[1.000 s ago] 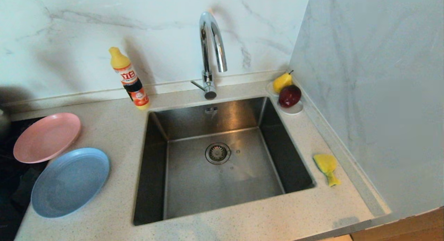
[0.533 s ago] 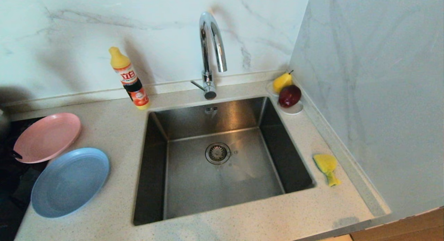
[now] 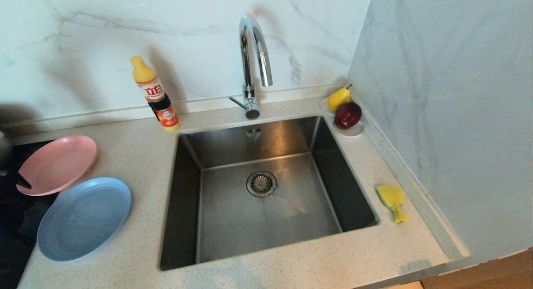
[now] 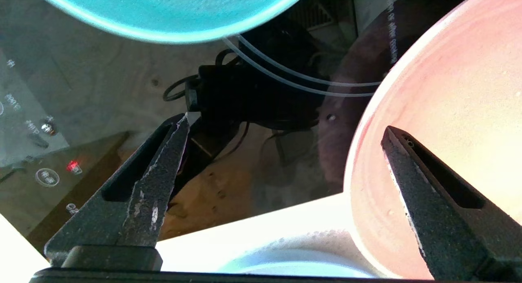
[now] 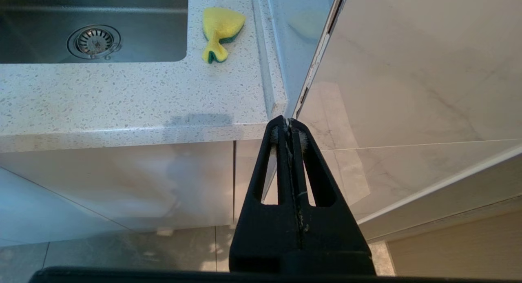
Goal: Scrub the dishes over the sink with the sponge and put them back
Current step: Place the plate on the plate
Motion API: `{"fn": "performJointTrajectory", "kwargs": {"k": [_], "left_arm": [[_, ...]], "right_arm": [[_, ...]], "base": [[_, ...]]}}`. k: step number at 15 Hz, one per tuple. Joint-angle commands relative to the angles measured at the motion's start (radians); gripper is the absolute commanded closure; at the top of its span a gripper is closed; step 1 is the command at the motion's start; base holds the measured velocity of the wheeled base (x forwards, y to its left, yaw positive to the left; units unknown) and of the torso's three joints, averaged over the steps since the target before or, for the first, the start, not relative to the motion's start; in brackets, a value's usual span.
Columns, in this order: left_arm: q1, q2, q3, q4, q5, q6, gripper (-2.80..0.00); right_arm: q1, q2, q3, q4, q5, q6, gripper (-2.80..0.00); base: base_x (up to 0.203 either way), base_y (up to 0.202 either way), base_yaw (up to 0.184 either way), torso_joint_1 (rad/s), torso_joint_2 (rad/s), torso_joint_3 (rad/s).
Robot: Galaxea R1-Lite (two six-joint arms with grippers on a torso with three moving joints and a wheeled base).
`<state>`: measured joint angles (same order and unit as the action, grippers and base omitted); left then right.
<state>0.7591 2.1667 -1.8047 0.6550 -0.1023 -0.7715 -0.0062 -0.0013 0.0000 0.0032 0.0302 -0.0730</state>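
The pink plate (image 3: pixel 56 164) and the light-blue plate (image 3: pixel 83 218) lie on the counter left of the steel sink (image 3: pixel 187 205). My left gripper (image 4: pixel 286 124) hangs open at the pink plate's (image 4: pixel 448 103) outer rim. One finger is over the plate and the other is over the dark cooktop, with nothing held. One of its fingertips (image 3: pixel 23 183) shows at that rim. The teal bowl (image 4: pixel 171 9) appears only in the left wrist view. The yellow sponge (image 3: pixel 391 199) lies on the counter right of the sink. My right gripper (image 5: pixel 288 122) is shut and empty, parked just beyond the counter's front right corner.
A tall chrome tap (image 3: pixel 252 64) rises behind the sink. A detergent bottle (image 3: pixel 156 95) stands at the back left. A pear (image 3: pixel 338 98) and a red apple (image 3: pixel 348 115) sit on a white saucer (image 3: pixel 354 132) in the back right corner. A black cooktop (image 3: pixel 12 210) borders the plates.
My left gripper has moved in from the left. One black fingertip now shows at the pink plate's left rim, where none showed a second ago. The plates, the sponge and the right arm stay still.
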Motion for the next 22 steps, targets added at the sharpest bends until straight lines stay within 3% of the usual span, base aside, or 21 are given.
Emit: {"fn": "performJointTrajectory", "kwargs": {"k": [1, 18, 19, 22], "left_arm": [[-0.001, 0.027, -0.025, 0.006, 0.001, -0.006, -2.8], [-0.001, 0.033, -0.044, -0.032, -0.008, -0.017, -2.8], [-0.001, 0.033, -0.043, -0.031, -0.008, -0.017, 0.0], [-0.001, 0.047, -0.042, -0.032, -0.01, -0.016, 0.0]], "right_arm": [[0.001, 0.001, 0.0, 0.0, 0.0, -0.001, 0.0], [0.0, 0.001, 0.0, 0.0, 0.0, -0.001, 0.0], [0.0, 0.001, 0.0, 0.0, 0.0, -0.001, 0.0], [0.0, 0.001, 0.0, 0.0, 0.0, -0.001, 0.0]], "base": [[0.0, 0.0, 0.0, 0.0, 0.0, 0.0], [0.0, 0.0, 0.0, 0.0, 0.0, 0.0], [0.0, 0.0, 0.0, 0.0, 0.0, 0.0], [0.0, 0.0, 0.0, 0.0, 0.0, 0.0]]}}
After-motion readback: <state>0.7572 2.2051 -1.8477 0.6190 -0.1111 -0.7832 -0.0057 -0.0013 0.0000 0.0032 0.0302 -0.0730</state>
